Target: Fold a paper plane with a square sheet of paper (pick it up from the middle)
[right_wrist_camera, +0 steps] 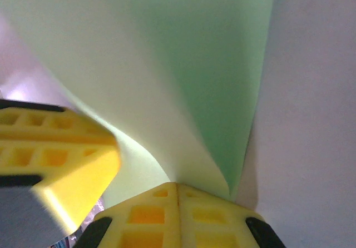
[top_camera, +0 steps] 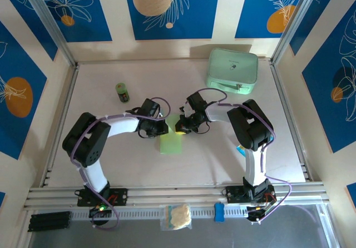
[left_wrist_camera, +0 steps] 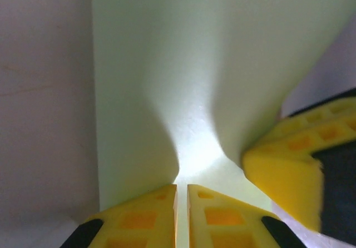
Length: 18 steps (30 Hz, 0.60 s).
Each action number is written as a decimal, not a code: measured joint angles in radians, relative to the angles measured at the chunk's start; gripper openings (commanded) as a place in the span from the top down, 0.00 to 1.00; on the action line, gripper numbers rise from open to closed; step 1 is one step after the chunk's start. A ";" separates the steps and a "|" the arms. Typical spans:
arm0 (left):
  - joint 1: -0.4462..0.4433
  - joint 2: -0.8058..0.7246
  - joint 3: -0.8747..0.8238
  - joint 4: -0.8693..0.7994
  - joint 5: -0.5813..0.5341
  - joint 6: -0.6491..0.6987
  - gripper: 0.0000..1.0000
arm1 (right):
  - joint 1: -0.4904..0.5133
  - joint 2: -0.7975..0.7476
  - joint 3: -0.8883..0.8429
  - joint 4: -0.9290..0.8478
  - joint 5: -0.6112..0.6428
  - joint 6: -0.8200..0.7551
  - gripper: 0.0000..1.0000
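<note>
Sheet of paper (top_camera: 171, 143): long axis runs from the grippers toward the arm bases. Only the right gripper (right_wrist_camera: 178, 197) pinches its far edge; the left gripper is part open, equally near.

A mint-green case (top_camera: 232, 69) is sitting on the table (top_camera: 183, 170) near its far right corner; a small green bottle (top_camera: 122, 92) is standing well left of it.

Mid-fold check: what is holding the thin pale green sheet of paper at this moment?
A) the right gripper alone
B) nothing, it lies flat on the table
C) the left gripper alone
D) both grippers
A: in the wrist views the left gripper is part open and only the right gripper is shut on the thin pale green sheet of paper, which curves up off the table between them.
</note>
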 measured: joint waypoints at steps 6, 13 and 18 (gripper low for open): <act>0.036 0.018 -0.024 0.084 0.031 -0.026 0.86 | 0.000 0.001 0.003 -0.007 0.004 -0.008 1.00; 0.100 0.003 -0.072 0.140 0.094 -0.014 0.86 | -0.002 0.002 0.003 -0.006 0.006 -0.019 1.00; 0.162 -0.051 -0.076 0.068 0.054 0.015 0.86 | -0.004 0.004 0.005 -0.007 0.005 -0.024 1.00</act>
